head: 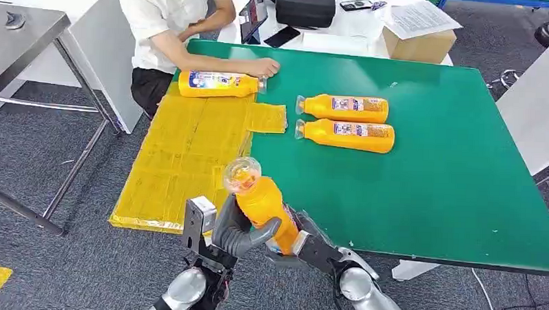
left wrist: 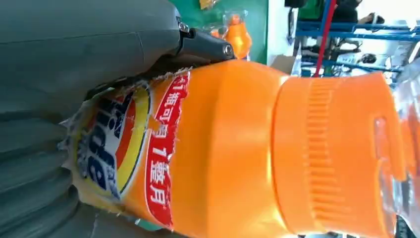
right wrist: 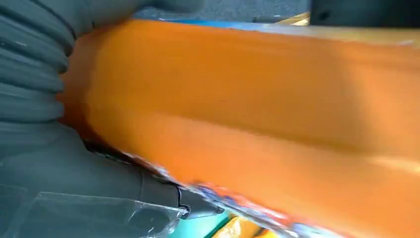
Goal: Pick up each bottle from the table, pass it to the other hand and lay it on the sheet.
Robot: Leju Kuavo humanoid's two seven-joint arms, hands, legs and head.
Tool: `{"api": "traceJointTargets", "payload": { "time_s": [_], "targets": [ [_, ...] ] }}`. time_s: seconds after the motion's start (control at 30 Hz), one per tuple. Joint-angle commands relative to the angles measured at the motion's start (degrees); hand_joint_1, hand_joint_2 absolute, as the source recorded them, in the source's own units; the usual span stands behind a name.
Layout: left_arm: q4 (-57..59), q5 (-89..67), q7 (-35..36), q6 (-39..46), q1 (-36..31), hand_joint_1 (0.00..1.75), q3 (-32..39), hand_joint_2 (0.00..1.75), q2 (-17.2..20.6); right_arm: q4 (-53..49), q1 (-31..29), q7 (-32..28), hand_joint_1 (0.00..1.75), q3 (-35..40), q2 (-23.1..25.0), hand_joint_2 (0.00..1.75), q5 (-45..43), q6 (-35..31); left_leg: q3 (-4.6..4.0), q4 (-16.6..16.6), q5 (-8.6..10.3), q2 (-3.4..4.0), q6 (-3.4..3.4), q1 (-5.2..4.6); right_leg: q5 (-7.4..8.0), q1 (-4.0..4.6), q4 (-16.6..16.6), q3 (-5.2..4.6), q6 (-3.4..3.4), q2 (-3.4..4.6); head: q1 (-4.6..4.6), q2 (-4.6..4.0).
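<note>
An orange bottle with a clear cap stands tilted above the table's front edge, held between both hands. My left hand wraps its fingers around the lower body, and my right hand holds the base from the other side. The left wrist view has the bottle with its torn label pressed against my left hand. In the right wrist view the bottle lies against my right hand. The yellow sheet covers the table's left part, with one bottle lying at its far end.
Two more orange bottles lie side by side on the green table. A person sits at the far left corner, one hand resting by the bottle on the sheet. A cardboard box and dark cases stand behind.
</note>
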Motion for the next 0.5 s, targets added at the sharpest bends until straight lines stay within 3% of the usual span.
{"api": "traceJointTargets", "payload": {
  "time_s": [0.03, 0.2, 0.23, 0.27, 0.3, 0.33, 0.37, 0.5],
  "targets": [
    [3.6, 1.2, -0.7, 0.8, -2.7, 1.75, 2.7, 1.75, -1.5, -1.9, -0.4, -2.2, 0.0, 2.7, 3.6, 0.0, -2.2, -1.6, 0.3, 0.0, -0.13, 0.07, -0.16, 0.04, -0.13, 0.04, 0.1, 0.23, -0.18, 0.1, -0.02, 0.0],
    [0.2, 4.2, -0.7, 1.3, -3.1, 1.75, 5.7, 1.75, -0.6, -3.3, 1.9, -2.9, 0.0, 1.6, 4.6, 0.0, -0.2, -8.0, 0.11, 0.0, -0.06, 0.02, -0.1, 0.05, -0.06, 0.05, 0.0, 0.08, -0.12, 0.03, 0.0, 0.0],
    [-0.1, -1.3, -4.5, 9.0, -3.6, 1.75, 6.6, 1.75, -0.6, -4.5, 3.8, -2.6, 0.0, -0.8, 5.9, 0.0, -1.9, -11.3, 0.26, 0.0, -0.12, 0.02, -0.16, 0.07, -0.13, 0.07, 0.0, 0.21, -0.17, 0.05, 0.0, 0.0],
    [1.0, -3.3, -4.8, 12.1, -4.8, 1.75, 7.5, 1.75, 0.1, -7.2, 6.3, -2.4, 0.0, -3.3, 7.4, 0.0, -3.5, -15.8, 0.09, 0.0, -0.05, -0.01, -0.1, 0.04, -0.06, 0.04, 0.0, 0.06, -0.1, 0.01, 0.0, 0.0],
    [1.5, -3.2, -4.8, 12.0, -5.2, 1.75, 8.0, 1.75, 0.4, -8.2, 6.7, -2.0, 0.0, -3.1, 7.3, 0.0, -3.5, -16.0, 0.22, 0.0, -0.12, 0.0, -0.15, 0.06, -0.13, 0.05, 0.1, 0.18, -0.16, 0.03, 0.0, 0.0],
    [3.6, -7.0, -6.3, 18.7, -6.2, 1.75, 9.2, 1.75, 0.2, -10.2, 8.5, -3.2, 0.0, -6.1, 9.5, 0.0, -1.5, -25.6, 0.09, 0.0, -0.03, -0.11, -0.11, 0.04, -0.09, 0.04, 0.0, 0.06, -0.12, -0.1, -0.02, 0.0],
    [5.2, -9.7, -8.3, 21.6, -7.5, 1.75, 10.2, 1.75, 0.3, -12.8, 10.0, -8.2, 0.0, -10.0, 12.5, 0.0, -1.2, -38.6, 0.18, 0.0, -0.09, -0.12, -0.16, 0.07, -0.15, 0.06, 0.1, 0.15, -0.17, -0.1, 0.0, 0.0],
    [5.6, -9.9, -8.2, 21.0, -8.3, 1.75, 11.0, 1.75, 0.2, -15.4, 9.7, -6.1, 0.0, -9.0, 11.2, 0.0, -1.7, -39.2, 0.15, 0.0, -0.07, -0.07, -0.16, 0.05, -0.14, 0.03, 0.2, 0.07, -0.18, -0.04, 0.02, 0.0]
  ]
}}
